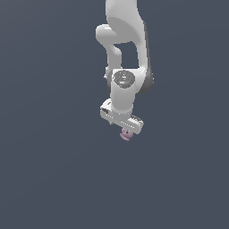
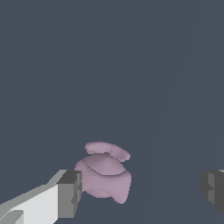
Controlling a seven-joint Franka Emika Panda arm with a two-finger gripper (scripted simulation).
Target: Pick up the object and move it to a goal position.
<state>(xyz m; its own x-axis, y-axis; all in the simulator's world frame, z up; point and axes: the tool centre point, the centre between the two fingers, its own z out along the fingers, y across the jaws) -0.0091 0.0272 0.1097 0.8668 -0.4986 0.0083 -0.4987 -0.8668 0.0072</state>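
The object (image 2: 103, 175) is a small lumpy mauve thing with a curved flap on top. In the wrist view it lies between my gripper's (image 2: 142, 190) two fingers, right beside one dark finger pad (image 2: 70, 193) and far from the other (image 2: 213, 187). The jaws stand wide apart and hold nothing. In the exterior view the white gripper (image 1: 126, 130) points down over the object (image 1: 126, 135), which peeks out just below the hand. I cannot tell if the near pad touches it.
The white arm (image 1: 127, 53) comes down from the top of the exterior view. Around it there is only a plain dark grey-blue surface (image 1: 53, 179). No goal marker shows.
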